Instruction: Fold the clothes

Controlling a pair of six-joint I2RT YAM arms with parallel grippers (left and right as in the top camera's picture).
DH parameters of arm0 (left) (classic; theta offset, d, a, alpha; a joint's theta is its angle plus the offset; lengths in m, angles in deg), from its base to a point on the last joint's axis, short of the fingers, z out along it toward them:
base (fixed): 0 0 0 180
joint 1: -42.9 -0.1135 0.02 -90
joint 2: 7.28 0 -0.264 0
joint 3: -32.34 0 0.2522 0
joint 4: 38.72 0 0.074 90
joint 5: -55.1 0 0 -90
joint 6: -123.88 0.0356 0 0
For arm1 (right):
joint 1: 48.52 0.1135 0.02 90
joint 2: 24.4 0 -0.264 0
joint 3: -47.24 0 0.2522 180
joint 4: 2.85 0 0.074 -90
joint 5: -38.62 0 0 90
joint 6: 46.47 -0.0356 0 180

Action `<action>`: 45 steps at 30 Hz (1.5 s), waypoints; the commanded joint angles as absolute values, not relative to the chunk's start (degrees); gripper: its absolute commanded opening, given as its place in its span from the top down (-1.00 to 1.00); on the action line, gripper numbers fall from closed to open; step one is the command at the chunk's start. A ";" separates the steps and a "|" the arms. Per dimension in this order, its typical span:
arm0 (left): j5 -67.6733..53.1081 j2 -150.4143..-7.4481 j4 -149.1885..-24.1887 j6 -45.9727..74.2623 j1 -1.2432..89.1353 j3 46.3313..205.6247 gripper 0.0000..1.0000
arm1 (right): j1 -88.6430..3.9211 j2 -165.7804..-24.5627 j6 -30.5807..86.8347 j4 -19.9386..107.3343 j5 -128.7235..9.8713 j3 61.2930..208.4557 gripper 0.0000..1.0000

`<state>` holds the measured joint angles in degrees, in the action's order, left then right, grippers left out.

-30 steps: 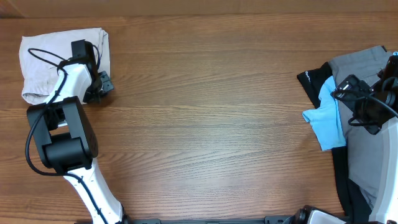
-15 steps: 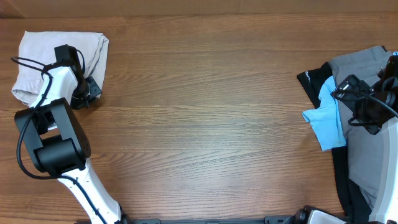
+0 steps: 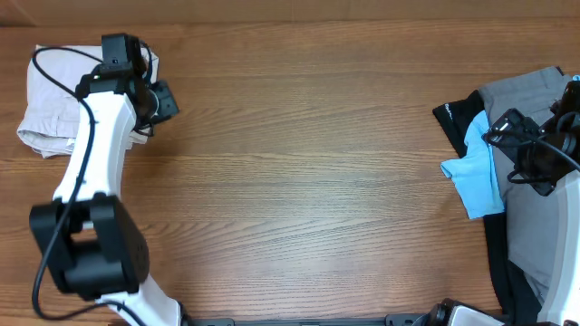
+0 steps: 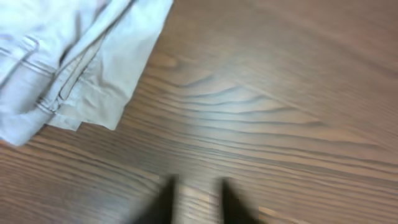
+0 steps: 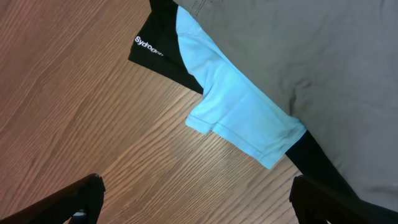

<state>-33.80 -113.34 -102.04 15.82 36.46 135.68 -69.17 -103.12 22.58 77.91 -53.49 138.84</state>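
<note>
Overhead faces straight down; close wrist views share its table (image 3: 317, 181) ends, left one showing the clothes (image 4: 93, 56).

Light-blue garment (image 5: 239, 121) on black garment (image 5: 163, 48), grey trousers (image 5: 323, 50) beside, wooden table (image 5: 74, 99), right pincer (image 5: 196, 190) spread wide

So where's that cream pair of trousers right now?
From above, the cream trousers lie folded in the table's far left corner, just beside the left claw, far from the clothes pile on the right.
</note>
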 commanded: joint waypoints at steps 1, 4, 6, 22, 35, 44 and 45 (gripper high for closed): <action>-33.34 -111.64 -103.68 15.38 36.50 135.90 -0.75 | -69.39 -102.96 22.55 77.67 -53.43 138.86 -1.00; -33.40 -111.79 -105.26 15.45 36.50 135.88 -1.00 | -69.39 -102.96 22.55 77.65 -53.43 138.86 -1.00; -33.40 -111.84 -105.15 15.45 36.50 135.88 -1.00 | -69.39 -102.96 22.55 77.67 -53.43 138.86 -1.00; -33.40 -111.84 -105.15 15.45 36.50 135.88 -1.00 | -69.39 -102.96 22.55 77.67 -53.43 138.86 -1.00; -33.38 -111.84 -105.15 15.45 36.50 135.88 -1.00 | -69.39 -102.96 22.55 77.63 -53.45 138.71 -1.00; -33.40 -111.84 -105.15 15.45 36.50 135.88 -1.00 | -68.14 -93.50 22.55 77.65 -53.45 138.62 -1.00; -33.40 -111.84 -105.15 15.45 36.50 135.88 -1.00 | -67.59 -91.14 22.55 77.65 -53.43 138.62 -1.00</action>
